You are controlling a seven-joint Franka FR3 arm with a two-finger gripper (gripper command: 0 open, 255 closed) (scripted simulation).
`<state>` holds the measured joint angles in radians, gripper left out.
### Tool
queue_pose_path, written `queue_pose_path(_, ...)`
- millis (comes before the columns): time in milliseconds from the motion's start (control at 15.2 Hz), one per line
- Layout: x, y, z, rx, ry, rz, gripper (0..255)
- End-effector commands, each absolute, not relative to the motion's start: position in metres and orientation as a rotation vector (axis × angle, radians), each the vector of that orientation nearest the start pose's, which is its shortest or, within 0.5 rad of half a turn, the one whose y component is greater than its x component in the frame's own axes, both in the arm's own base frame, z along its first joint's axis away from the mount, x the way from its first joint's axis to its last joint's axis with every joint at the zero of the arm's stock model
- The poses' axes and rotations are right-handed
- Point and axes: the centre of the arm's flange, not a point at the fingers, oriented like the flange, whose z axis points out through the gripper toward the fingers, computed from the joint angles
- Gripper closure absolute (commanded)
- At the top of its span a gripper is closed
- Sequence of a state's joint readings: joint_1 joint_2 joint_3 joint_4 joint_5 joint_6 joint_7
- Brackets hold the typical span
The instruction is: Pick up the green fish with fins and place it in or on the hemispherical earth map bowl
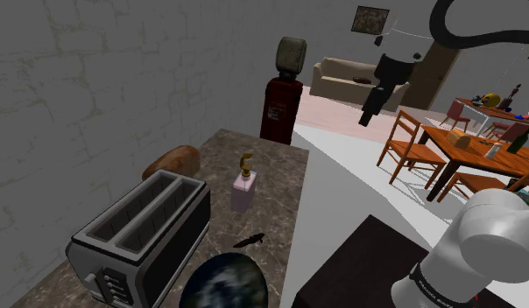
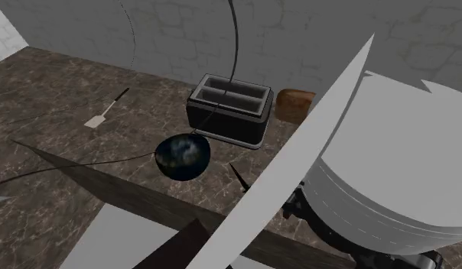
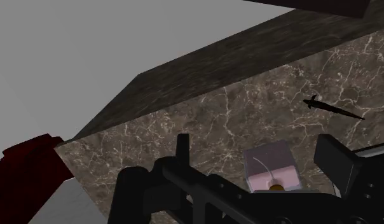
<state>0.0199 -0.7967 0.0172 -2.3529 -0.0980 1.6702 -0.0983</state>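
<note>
Shoulder view: dark fish (image 1: 249, 239) lies flat on the marbled surface (image 1: 276, 203), between the soap dispenser (image 1: 243, 188) and the globe-print bowl (image 1: 223, 284), with the toaster (image 1: 140, 232) at the view's left. The jaws hang high up, well apart from the fish.

Second exterior view: the fish is just beside the bowl on the view's right, not touching it. The spatula (image 2: 107, 111) is well apart at the left.

Wrist view: the jaws stand wide apart and grip nothing. The dispenser shows below in the gap, and the fish lies apart from it on the surface.
</note>
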Motion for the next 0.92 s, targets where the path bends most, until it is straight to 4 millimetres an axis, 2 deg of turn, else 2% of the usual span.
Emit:
queue_pose_path(0,0.314,0.004,0.605,-3.243,-0.219,-0.179,0)
queue_pose_path(396,0.354,0.024,0.543,-3.184,-0.564,-0.182,0)
queue_pose_path(858,0.393,0.057,0.469,-3.068,-0.953,-0.183,0)
